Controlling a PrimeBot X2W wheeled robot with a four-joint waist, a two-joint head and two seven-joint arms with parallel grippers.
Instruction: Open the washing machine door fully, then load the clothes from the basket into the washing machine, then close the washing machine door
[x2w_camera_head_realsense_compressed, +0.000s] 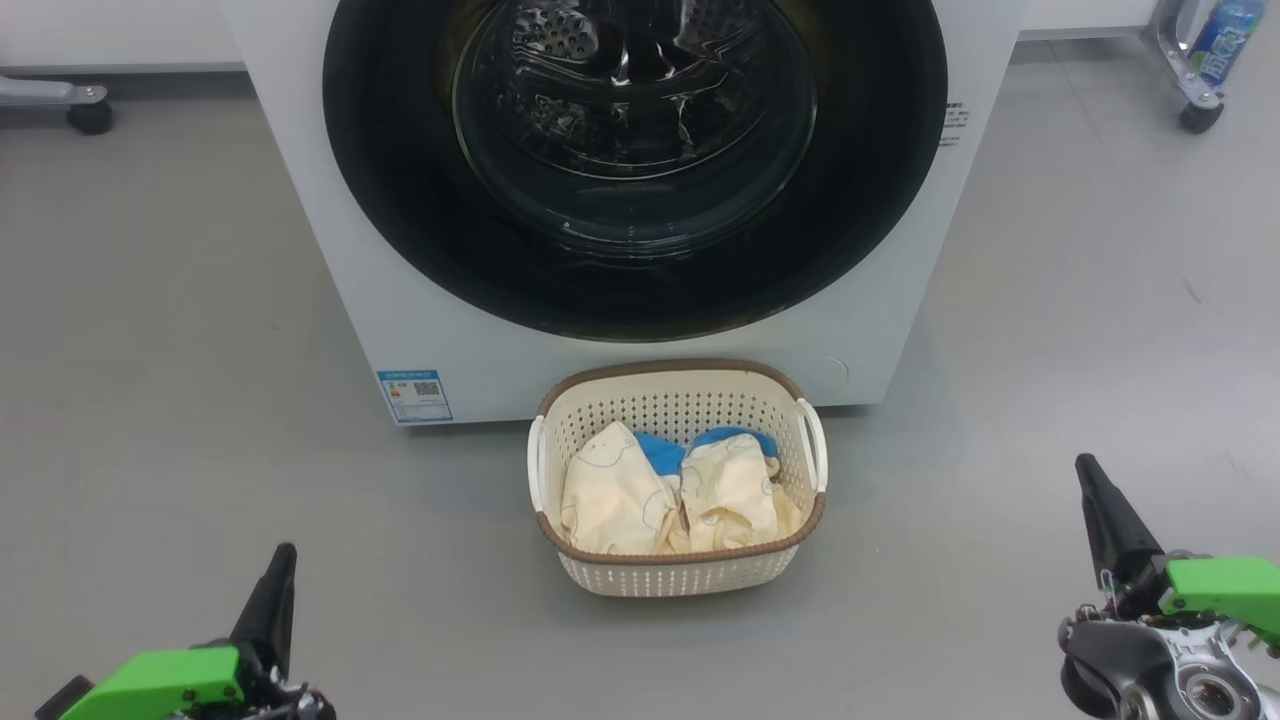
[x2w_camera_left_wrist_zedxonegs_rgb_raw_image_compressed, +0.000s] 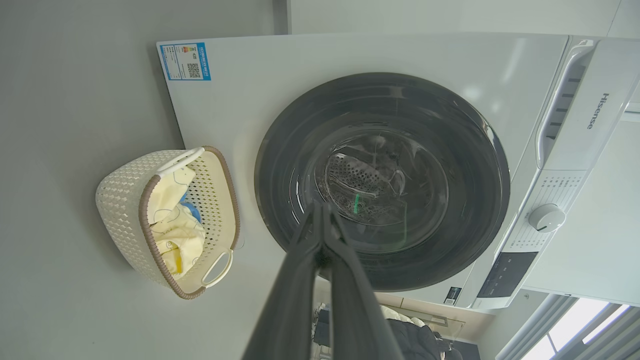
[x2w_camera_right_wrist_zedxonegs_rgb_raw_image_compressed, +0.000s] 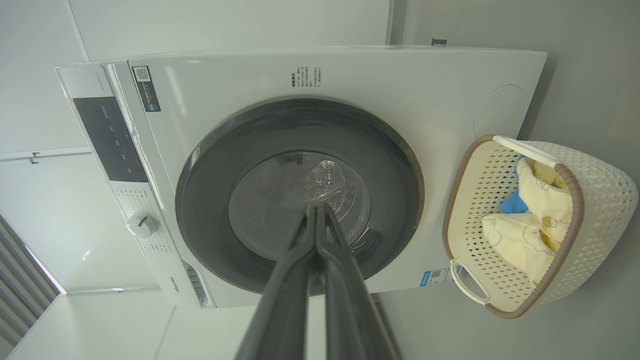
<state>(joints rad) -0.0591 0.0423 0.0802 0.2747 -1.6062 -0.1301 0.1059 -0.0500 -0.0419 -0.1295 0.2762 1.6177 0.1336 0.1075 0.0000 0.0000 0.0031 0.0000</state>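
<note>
Trouble, if it comes, starts at the door. It sits closed, flush in the front of the washing machine, and that wide glossy black rim looks like a slippery thing for two thin fingers to hook. A poor purchase there and the fingers could skate off. I can't make out a handle or a hinge from here, so a pull on the wrong side is a real risk too.

Next worry: the basket. It stands on the floor right up against the machine, dead centre below the door. An arm reaching in low could nudge it or tip it. And a door left only half open would crowd the route from basket to drum.

The clothes lie bunched in the bottom of the basket, cream with blue showing between them. Soft, small and floppy, so I'd expect one to snag on the rim or drop to the floor on the way up.

Now the jaws. The left gripper is clenched, fingers pressed together to the tip, holding nothing and touching nothing. The right gripper is the same, clamped on empty air. Both hang low, one either side, well apart from basket and machine. In each wrist view the fingers point towards the door glass.
</note>
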